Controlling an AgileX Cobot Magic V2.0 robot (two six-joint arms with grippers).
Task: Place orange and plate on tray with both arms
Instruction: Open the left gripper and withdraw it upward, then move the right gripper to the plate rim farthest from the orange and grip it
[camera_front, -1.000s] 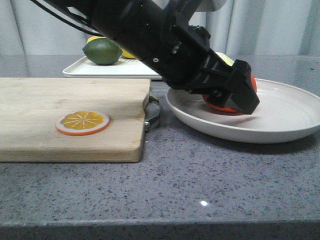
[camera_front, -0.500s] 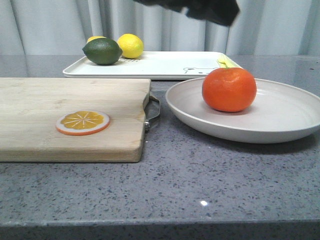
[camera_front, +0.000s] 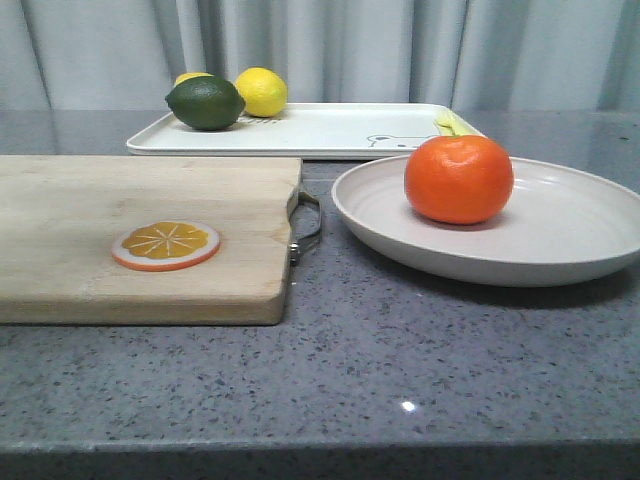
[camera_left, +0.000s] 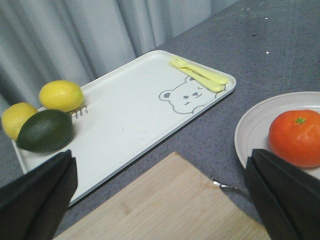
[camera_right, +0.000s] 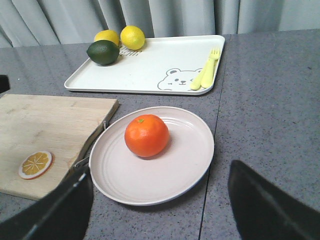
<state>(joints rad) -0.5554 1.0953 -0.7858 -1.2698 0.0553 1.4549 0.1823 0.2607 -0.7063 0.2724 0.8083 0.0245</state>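
Orange sits inside the plate, left of the plate's centre in the front view, resting on the dish floor. Plate rests on the grey counter, just right of the wooden cutting board and just in front of the white tray, not on it. Tray's long axis runs left to right across the back of the counter; bear drawing and yellow fork and spoon lie at its right end, lime and two lemons at its left end. Middle of the tray is bare.

Key relation: plate lies on the robot's right side, directly below and ahead of the right gripper, whose fingers are spread wide with nothing between them. Left gripper is also wide apart and empty, hovering over the board's far edge, with the plate off to its right and the tray straight ahead.

Judgement: right arm is nearer the plate's rim; left arm is closer to the orange's side and to the tray. Move from plate to tray is short, straight back.

Orange slice lies on the board, not involved.
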